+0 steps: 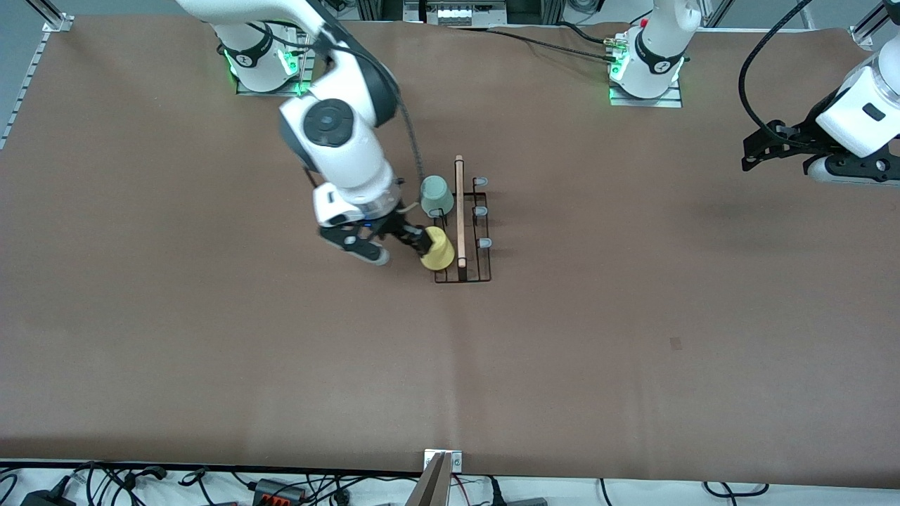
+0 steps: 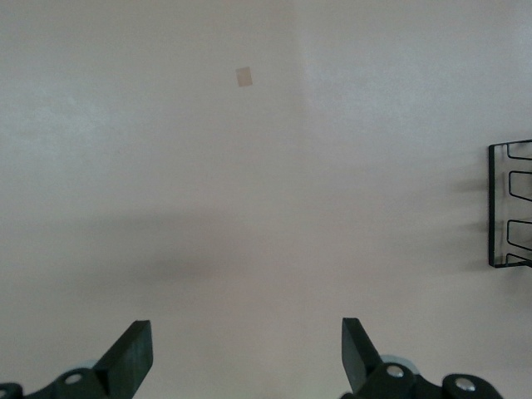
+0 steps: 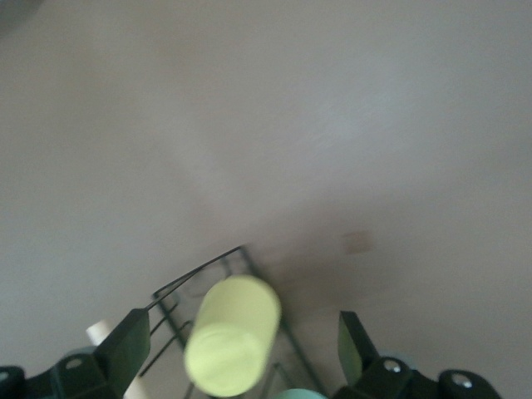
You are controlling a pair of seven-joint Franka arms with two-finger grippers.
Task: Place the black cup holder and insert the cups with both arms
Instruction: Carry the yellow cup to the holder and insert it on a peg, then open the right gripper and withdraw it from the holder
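Note:
The black cup holder [image 1: 478, 274] stands at mid-table, its wooden rod [image 1: 460, 211] along the top. A grey-green cup [image 1: 436, 195] and a yellow cup [image 1: 439, 251] sit tilted on its pegs on the side toward the right arm's end. My right gripper [image 1: 424, 244] is open, its fingers in the air well above the yellow cup [image 3: 233, 337]. My left gripper [image 1: 751, 156] is open and empty in the air at the left arm's end; its wrist view [image 2: 246, 332] shows bare table and the holder's edge [image 2: 509, 204]. The light blue cup is out of view.
Three bare pale-blue-tipped pegs [image 1: 481, 211] stand on the holder's side toward the left arm. A small pale patch [image 1: 676, 343] marks the brown table nearer the front camera. Cables lie along the table's front edge [image 1: 281, 485].

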